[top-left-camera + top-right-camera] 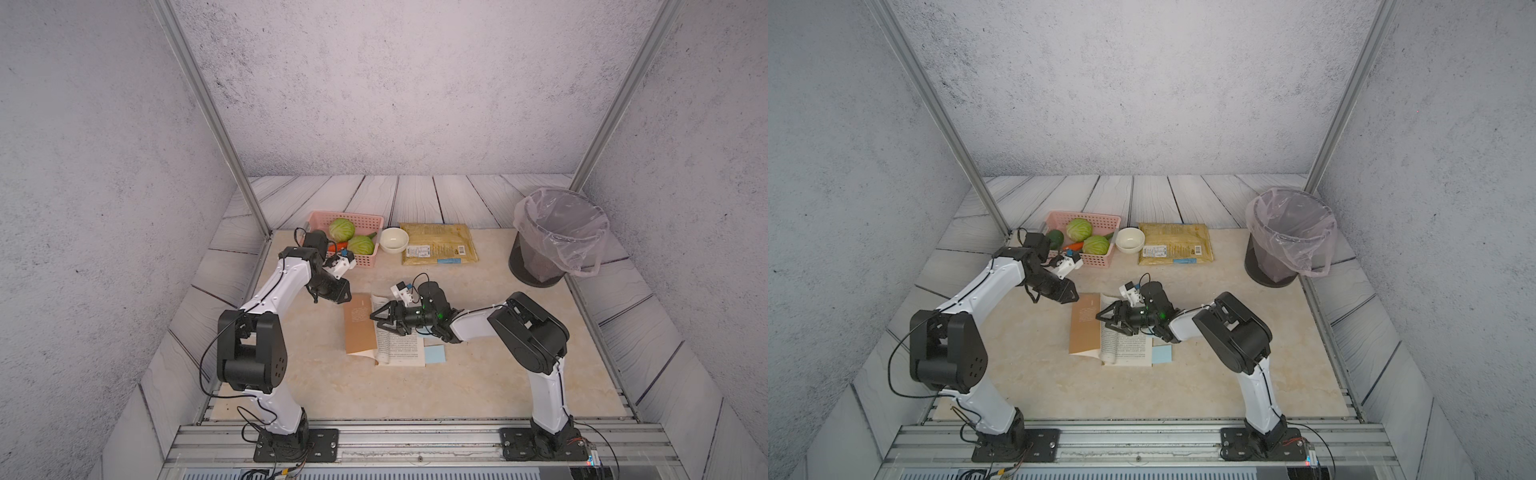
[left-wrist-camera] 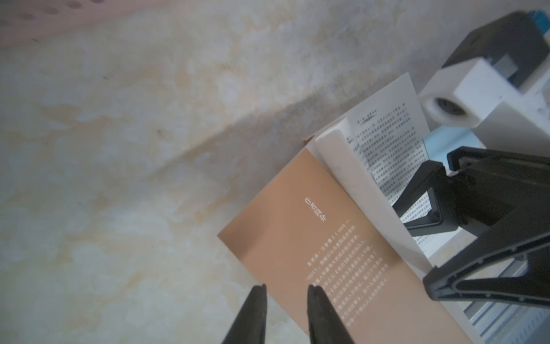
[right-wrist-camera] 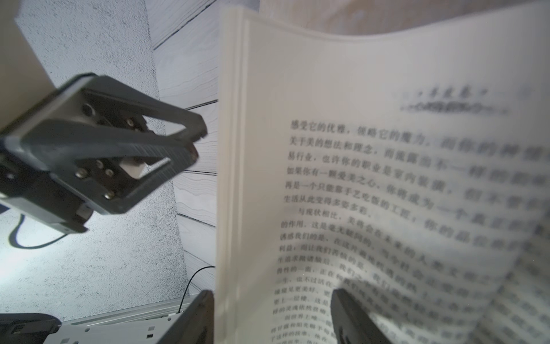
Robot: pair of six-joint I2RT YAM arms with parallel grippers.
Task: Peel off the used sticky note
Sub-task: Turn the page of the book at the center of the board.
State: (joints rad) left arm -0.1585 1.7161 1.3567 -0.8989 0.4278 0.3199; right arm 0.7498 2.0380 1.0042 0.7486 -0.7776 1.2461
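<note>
The left arm is raised from its base at the near rail and bent forward. Its wrist is turned down so that the left hand is pointed at the far left corner of an open paperback book with a brown cover flap. In the left wrist view its two black fingers are seen a narrow way apart with nothing between them. They are held above the edge of the brown flap and the beige marbled tabletop.

The right arm is folded at the elbow and its forearm is stretched low and leftward across the book. The right hand is laid almost level over the printed pages. Its fingers are spread wide, one set on either side of a raised sheaf of white printed pages. The spread is wider than the sheaf is thick. The sheaf is stood up from the spine, with its outermost page curved.

The light blue square sticky note is found at the book's right edge, toward the near corner. It lies flat just beside the printed page, close below the right wrist. It is touched by neither hand.
</note>
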